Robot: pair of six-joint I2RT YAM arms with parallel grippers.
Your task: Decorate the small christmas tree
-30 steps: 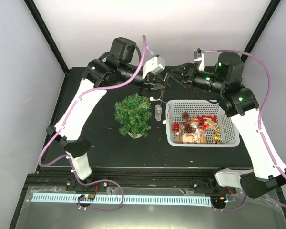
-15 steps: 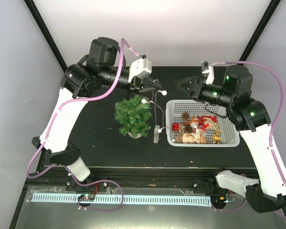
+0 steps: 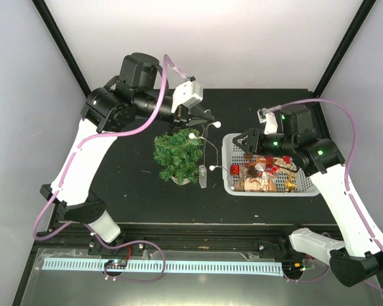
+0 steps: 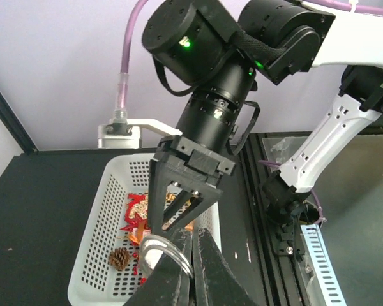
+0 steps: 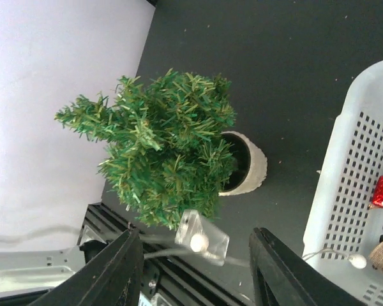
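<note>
The small christmas tree (image 3: pixel 178 155) stands on the black table on a whitish round base (image 3: pixel 182 180). It also shows in the right wrist view (image 5: pixel 159 143). My left gripper (image 3: pixel 201 118) is shut on a thin wire string of lights with white bulbs (image 3: pixel 192 134), held above the tree's right side. In the left wrist view its fingers (image 4: pixel 196 236) pinch a wire loop (image 4: pixel 163 250). A clear battery box (image 3: pixel 203 176) hangs from the string beside the tree (image 5: pixel 204 239). My right gripper (image 3: pixel 242 141) is open and empty over the basket's left end (image 5: pixel 198 268).
A white plastic basket (image 3: pixel 304 189) right of the tree holds several ornaments: a pine cone (image 4: pixel 120 258), red and gold pieces. One bulb (image 5: pixel 356 260) hangs at the basket's wall. A rail runs along the table's near edge (image 3: pixel 198 236).
My right gripper has come down and toward the table's near edge, from behind the basket to over its left end. The hanging battery box has swung left toward the tree. The left arm shifted left a second ago.
</note>
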